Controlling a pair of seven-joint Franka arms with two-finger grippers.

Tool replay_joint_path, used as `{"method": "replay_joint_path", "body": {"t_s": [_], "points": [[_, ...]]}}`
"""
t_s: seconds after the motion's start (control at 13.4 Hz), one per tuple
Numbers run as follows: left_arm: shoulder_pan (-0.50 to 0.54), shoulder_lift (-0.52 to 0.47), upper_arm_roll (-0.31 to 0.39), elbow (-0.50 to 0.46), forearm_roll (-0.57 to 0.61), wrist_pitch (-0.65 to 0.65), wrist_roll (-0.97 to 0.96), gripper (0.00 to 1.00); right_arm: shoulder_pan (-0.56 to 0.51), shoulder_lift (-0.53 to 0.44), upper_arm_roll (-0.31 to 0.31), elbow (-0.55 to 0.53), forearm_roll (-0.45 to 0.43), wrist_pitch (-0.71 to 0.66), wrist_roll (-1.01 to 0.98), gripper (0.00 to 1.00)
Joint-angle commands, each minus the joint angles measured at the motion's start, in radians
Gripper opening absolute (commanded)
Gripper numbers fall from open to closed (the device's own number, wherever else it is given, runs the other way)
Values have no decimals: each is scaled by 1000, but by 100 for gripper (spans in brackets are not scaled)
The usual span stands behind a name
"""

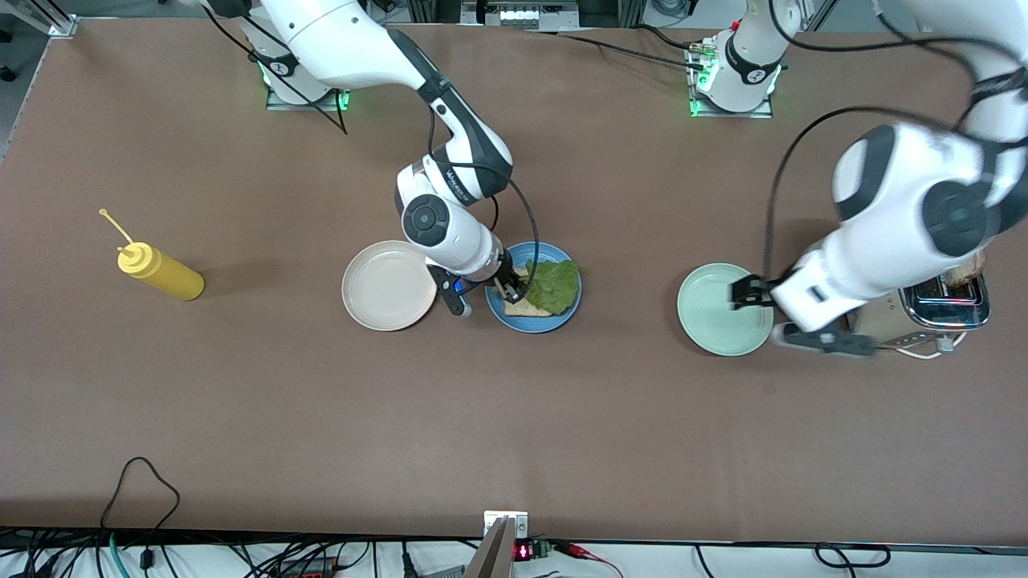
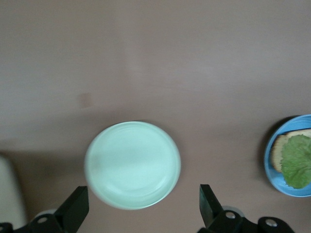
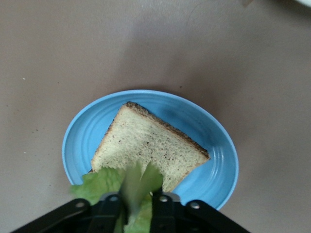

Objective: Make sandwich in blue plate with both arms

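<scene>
The ruffled green lettuce leaf (image 1: 554, 286) lies on a square, porous, brown-crusted bread slice (image 3: 150, 145) in the round, ridged blue plate (image 1: 572, 315). The right gripper (image 1: 507, 289) stands over this plate, fingers narrow around the leaf's stem. The left gripper (image 2: 143, 206) hangs wide over the smooth mint-green plate (image 2: 132, 164).

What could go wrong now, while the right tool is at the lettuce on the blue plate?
1. The lettuce leaf sits between the right tool's fingers; it may cling and lift off the bread slice.
2. The leaf lies toward one edge of the blue plate, so it may slide off the bread.
</scene>
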Motion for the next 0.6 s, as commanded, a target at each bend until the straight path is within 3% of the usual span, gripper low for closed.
{"method": "replay_joint_path", "body": {"t_s": [0.0,0.3,0.52], "points": [[-66,-90,151,34,18,-63,13,100,11,10,-13,27,-26,-5,-3,100],[-19,-242,199,17,-31,-212,21,100,-15,-20,-23,27,-155,-45,-34,100],[15,-332,185,-53,-80,-238,21,100,-77,-106,-24,27,-213,-201,-184,100]]}}
